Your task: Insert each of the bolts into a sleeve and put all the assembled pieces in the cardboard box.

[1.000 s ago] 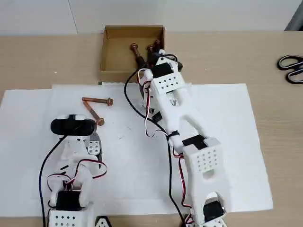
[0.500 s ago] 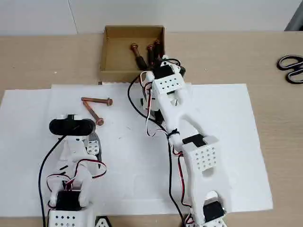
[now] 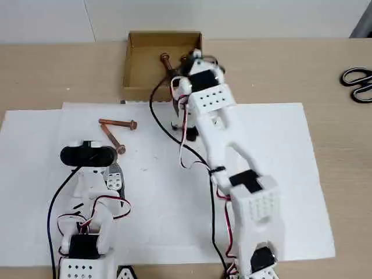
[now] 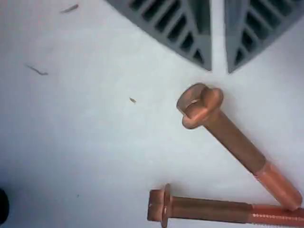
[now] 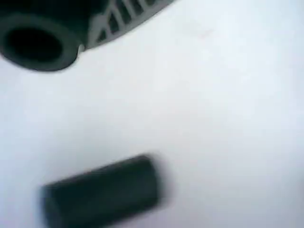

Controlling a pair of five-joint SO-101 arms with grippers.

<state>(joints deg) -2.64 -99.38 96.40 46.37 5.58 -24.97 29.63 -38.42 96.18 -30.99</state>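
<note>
Two loose copper bolts lie on the white paper, one (image 3: pixel 118 123) flat and one (image 3: pixel 114 138) slanted. In the left wrist view they lie just off my left gripper (image 4: pixel 218 59): the slanted bolt (image 4: pixel 232 142) has its head closest and the other bolt (image 4: pixel 209 209) lies beyond. The grey fingers (image 4: pixel 183 28) leave a thin slit with nothing between them. My right arm (image 3: pixel 206 99) stretches to the near edge of the cardboard box (image 3: pixel 142 64), which holds assembled pieces (image 3: pixel 167 63). A black sleeve (image 5: pixel 102 192) lies on the paper. A second sleeve (image 5: pixel 35 42) sits end-on beside a grey finger (image 5: pixel 128 16); whether it is held is unclear.
The white paper sheet (image 3: pixel 279 145) covers the middle of the wooden table. Scissors (image 3: pixel 356 81) lie at the far right edge. My left arm (image 3: pixel 87 192) stands at the near left, with a black camera housing (image 3: pixel 87 154) on top.
The right arm's wrist has pushed farther out toward the box and swung a little. The left arm and both loose bolts have stayed where they were.
</note>
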